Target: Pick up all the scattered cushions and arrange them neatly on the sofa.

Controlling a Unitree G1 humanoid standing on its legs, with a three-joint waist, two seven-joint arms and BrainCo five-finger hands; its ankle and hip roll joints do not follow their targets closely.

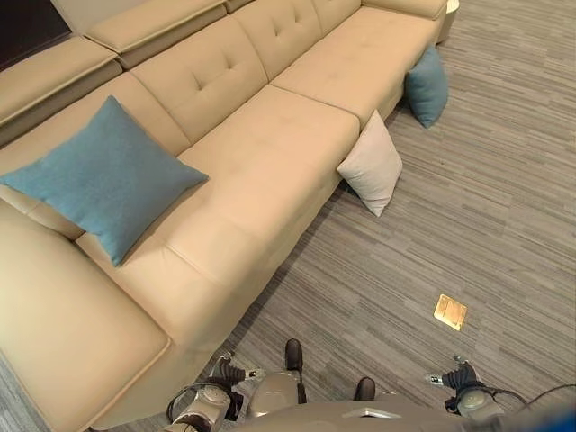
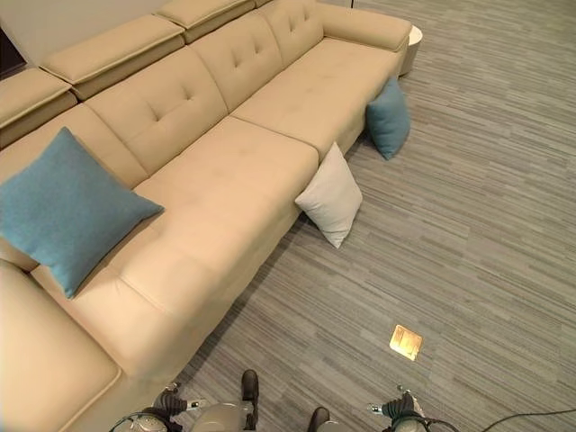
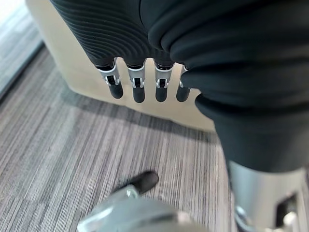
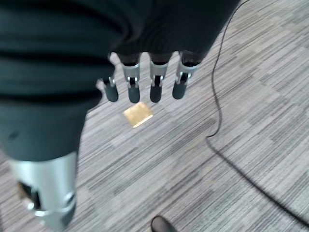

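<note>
A blue cushion [image 1: 103,175] leans against the backrest at the near left end of the beige sofa [image 1: 270,153]. On the floor, a white cushion [image 1: 372,164] stands on its corner against the sofa's front. Farther along, a second blue cushion [image 1: 427,85] leans on the sofa front the same way. My left hand [image 3: 138,89] hangs low near the sofa's near end, fingers straight, holding nothing. My right hand [image 4: 155,87] hangs over the carpet, fingers relaxed and empty. Both hands are far from the floor cushions.
Grey striped carpet runs along the sofa's front. A brass floor plate [image 1: 450,311] is set in the carpet on my right, below my right hand [image 4: 138,115]. A small pale side table [image 1: 452,7] stands at the sofa's far end.
</note>
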